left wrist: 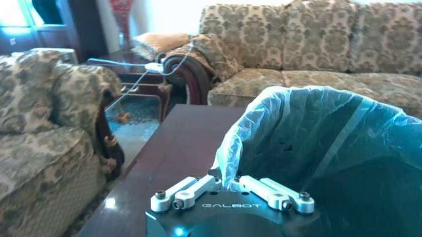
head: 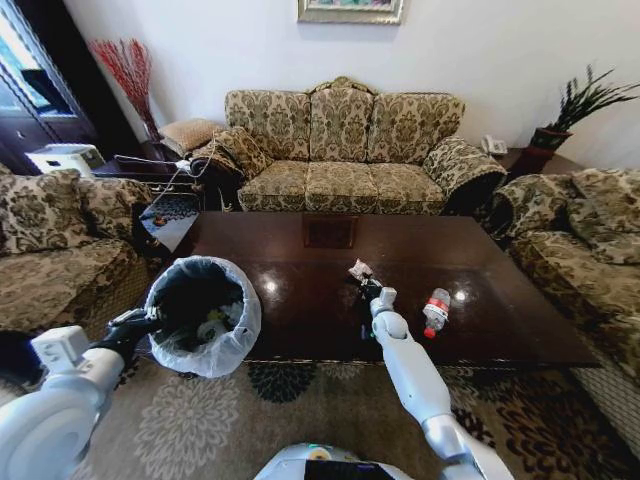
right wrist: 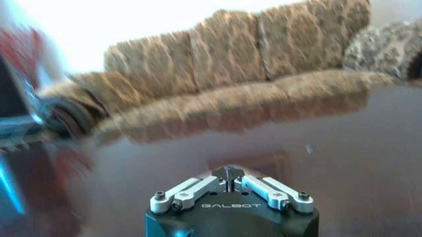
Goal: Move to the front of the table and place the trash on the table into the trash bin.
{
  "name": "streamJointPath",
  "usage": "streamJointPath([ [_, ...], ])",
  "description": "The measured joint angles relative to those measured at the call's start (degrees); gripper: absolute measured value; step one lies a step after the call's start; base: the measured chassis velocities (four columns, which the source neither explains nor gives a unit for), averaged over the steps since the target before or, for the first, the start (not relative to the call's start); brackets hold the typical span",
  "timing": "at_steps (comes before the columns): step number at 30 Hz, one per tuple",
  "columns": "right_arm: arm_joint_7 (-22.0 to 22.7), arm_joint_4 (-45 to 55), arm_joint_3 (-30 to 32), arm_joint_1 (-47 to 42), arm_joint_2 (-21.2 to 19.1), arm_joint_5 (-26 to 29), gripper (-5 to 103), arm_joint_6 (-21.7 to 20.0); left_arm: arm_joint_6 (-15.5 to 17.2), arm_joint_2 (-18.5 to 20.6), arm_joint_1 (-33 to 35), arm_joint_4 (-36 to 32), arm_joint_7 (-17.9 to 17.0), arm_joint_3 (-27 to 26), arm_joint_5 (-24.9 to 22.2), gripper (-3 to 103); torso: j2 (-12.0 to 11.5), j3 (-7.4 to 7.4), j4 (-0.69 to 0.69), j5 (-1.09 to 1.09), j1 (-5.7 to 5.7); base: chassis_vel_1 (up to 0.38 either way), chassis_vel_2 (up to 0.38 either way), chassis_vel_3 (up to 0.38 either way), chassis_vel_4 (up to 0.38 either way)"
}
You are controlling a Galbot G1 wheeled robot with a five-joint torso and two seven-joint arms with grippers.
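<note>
**Reaching for a wrapper to put in the held bin**

The right pincer (head: 362,283) is over the dark glossy desk (head: 500,330), closed and empty, with a small crinkled wrapper (head: 359,269) lying just beyond its tips; in the right wrist view the fingers (right wrist: 228,183) are drawn together. The left pincer (head: 148,322) is clamped on the near rim of the trash bin (head: 232,352), pinching the whitish bag (left wrist: 237,148) folded over it, and the bin sits tilted at the desk's left front corner with a few scraps already inside. A clear bottle with a red label (head: 436,310) lies on the desk to the right of the right arm, apart from it.

The step in hand looks like the reach for the wrapper. Once the wrapper is gripped, the right arm should travel left at a height that clears the rim, and should release only once the wrapper is above the dark opening, since a light scrap can drift or catch on the bag's fold. The left arm should keep the mouth steady and turned toward the desk.
</note>
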Motion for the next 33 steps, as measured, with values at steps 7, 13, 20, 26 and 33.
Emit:
streamJointPath([
  [7,-1.03,19.18,0.25,-7.47,-1.92,4.35,0,-2.43,0.38,3.75,0.00,0.00,-0.14,-1.97,-3.36,2,0.01,-0.01,-0.01,-0.02,0.00,0.000,0.000,0.000,0.000],
  [13,1.40,18.44,-0.36,-9.01,-1.41,2.78,3,-3.68,0.52,2.65,-0.17,0.00,-0.08,-0.77,-3.19,2,0.01,-0.01,0.00,0.00,-0.01,0.000,0.000,0.000,0.000],
  [20,5.62,8.24,-0.29,-4.56,0.57,2.27,25,-5.22,0.51,2.18,-0.20,0.00,0.16,0.08,-2.64,2,0.00,0.00,-0.01,0.02,0.00,0.000,0.000,0.000,0.000],
  [26,10.02,4.28,-0.70,-0.37,2.15,5.02,46,-7.74,0.30,1.50,-0.08,0.01,0.55,1.09,-1.50,2,0.00,0.00,0.00,-0.01,0.00,0.000,0.000,0.000,0.000],
  [33,14.23,-1.58,-1.57,4.47,3.63,9.45,68,-10.23,-0.44,1.57,-0.13,0.01,1.01,1.29,-1.38,2,0.00,0.00,0.00,0.00,0.00,0.000,0.000,0.000,0.000],
])
